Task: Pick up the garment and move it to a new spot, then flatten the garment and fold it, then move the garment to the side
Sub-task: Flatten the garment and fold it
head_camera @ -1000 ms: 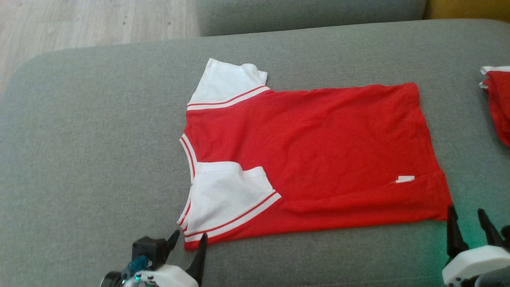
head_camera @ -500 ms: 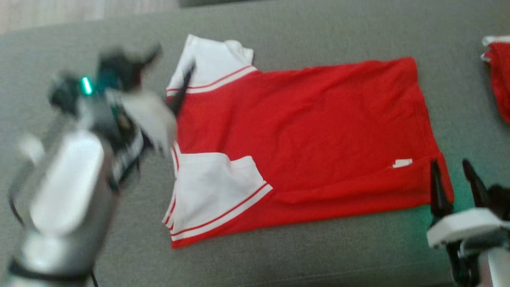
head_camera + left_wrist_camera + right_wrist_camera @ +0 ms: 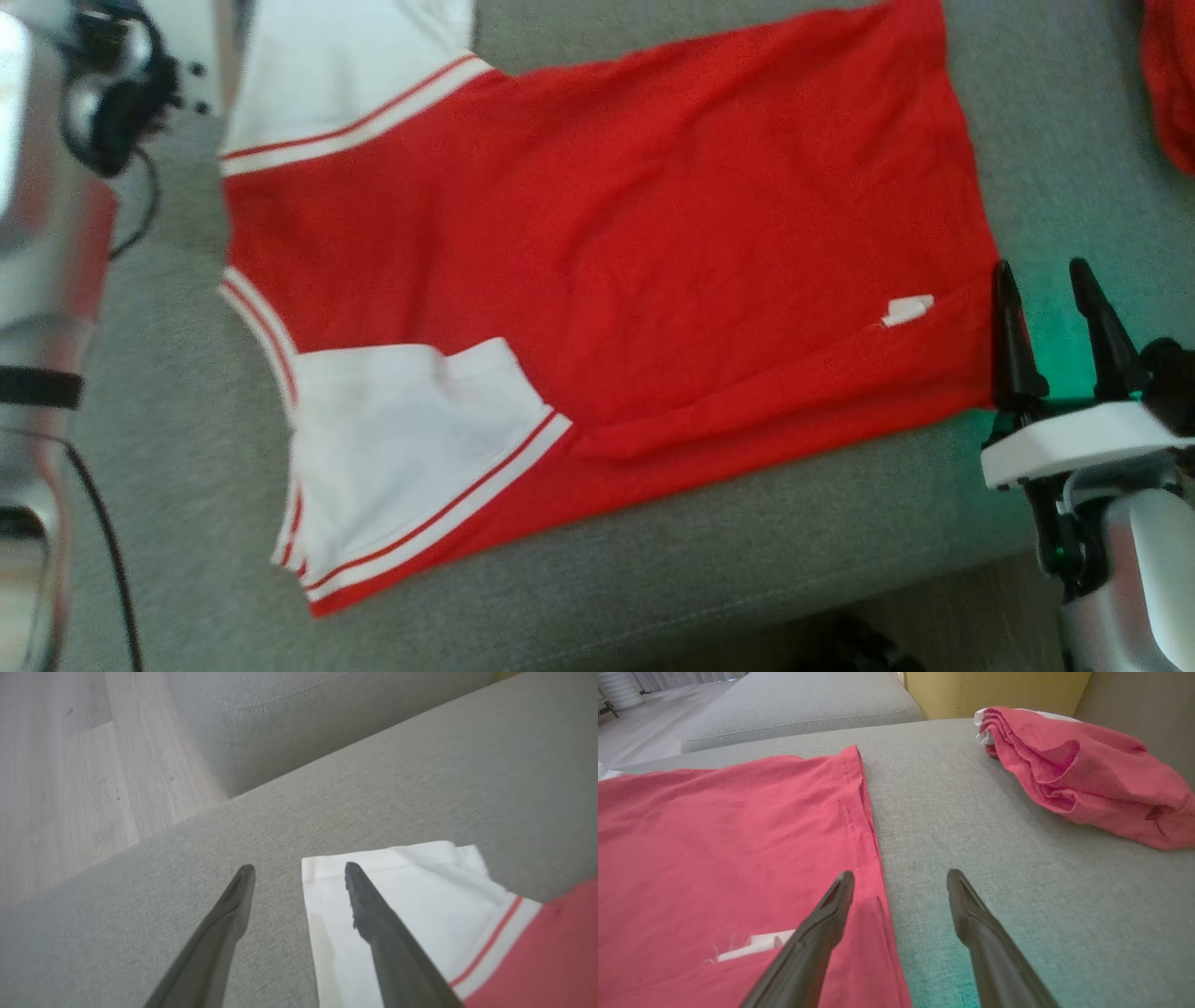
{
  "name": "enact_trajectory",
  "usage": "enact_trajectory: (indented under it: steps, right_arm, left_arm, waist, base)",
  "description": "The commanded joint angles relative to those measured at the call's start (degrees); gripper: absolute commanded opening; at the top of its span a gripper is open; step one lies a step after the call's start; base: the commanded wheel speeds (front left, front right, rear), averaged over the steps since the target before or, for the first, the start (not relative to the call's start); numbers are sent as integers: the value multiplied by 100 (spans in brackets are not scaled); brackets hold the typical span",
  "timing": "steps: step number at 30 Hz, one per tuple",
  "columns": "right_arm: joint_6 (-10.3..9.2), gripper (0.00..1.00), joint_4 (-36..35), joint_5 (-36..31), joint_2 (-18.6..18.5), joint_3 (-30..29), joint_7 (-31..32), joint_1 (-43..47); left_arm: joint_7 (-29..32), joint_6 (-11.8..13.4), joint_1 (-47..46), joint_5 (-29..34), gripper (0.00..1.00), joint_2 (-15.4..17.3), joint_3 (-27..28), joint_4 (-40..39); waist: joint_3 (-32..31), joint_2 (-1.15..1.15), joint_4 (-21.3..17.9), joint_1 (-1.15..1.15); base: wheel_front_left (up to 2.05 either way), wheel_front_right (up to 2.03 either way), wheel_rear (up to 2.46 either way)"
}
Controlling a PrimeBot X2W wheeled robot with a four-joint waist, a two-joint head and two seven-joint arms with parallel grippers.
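Observation:
The garment (image 3: 607, 233) is a red shirt with white, red-striped sleeves, spread flat on the grey cushion (image 3: 747, 579). My left forearm (image 3: 37, 187) reaches up the left side of the head view. In the left wrist view my left gripper (image 3: 299, 868) is open, straddling the corner of the far white sleeve (image 3: 420, 891), one finger over the sleeve and the other over bare cushion. My right gripper (image 3: 1041, 271) is open at the shirt's bottom hem (image 3: 873, 858), with its left finger over the red cloth and its right finger over the cushion. Nothing is held.
A second red garment (image 3: 1083, 765) lies crumpled on the cushion to the right, seen also at the head view's top right corner (image 3: 1172, 84). The cushion's front edge (image 3: 794, 607) runs below the shirt. Wood floor (image 3: 56, 788) and another grey cushion (image 3: 798, 704) lie beyond.
The head camera has dipped closer to the shirt. My left arm swung from the near sleeve up to the far white sleeve. My right gripper advanced along the hem.

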Motion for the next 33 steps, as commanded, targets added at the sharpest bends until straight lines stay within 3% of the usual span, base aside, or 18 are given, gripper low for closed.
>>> enact_trajectory:
  steps: [1, 15, 16, 18, 24, 33]
  right_arm:
    - [37, 100, -143, 43, -65, 126, -80, -62]
    - [37, 100, 143, 153, -10, 190, -333, -263]
    - [37, 100, 158, 152, -9, 190, -339, -277]
    - [37, 100, 183, 153, -14, 183, -342, -306]
    - [37, 100, 186, 123, -58, 112, -339, -355]
    - [37, 100, 21, 139, -236, 274, -134, -810]
  left_arm:
    - [-17, -31, -310, -19, 100, 325, 122, -44]
    - [-294, -33, -890, 81, 100, 620, -529, 1201]
    - [-290, -33, -904, 60, 89, 617, -576, 1240]
    - [-276, -33, -939, 48, 1, 626, -702, 1306]
    - [-160, -34, -1068, -212, 0, 613, -1007, 1390]
    - [-726, -34, -1218, -545, 0, 548, -1311, 1034]
  waist:
    - [336, 0, -335, 0]
    - [659, 0, -652, 0]
    - [657, 0, -654, 0]
    - [649, 0, -655, 0]
    - [555, 0, -601, 0]
    - [264, 0, -364, 0]
  base:
    - [0, 0, 0]
    - [0, 0, 0]
    - [0, 0, 0]
    - [0, 0, 0]
    - [0, 0, 0]
    - [0, 0, 0]
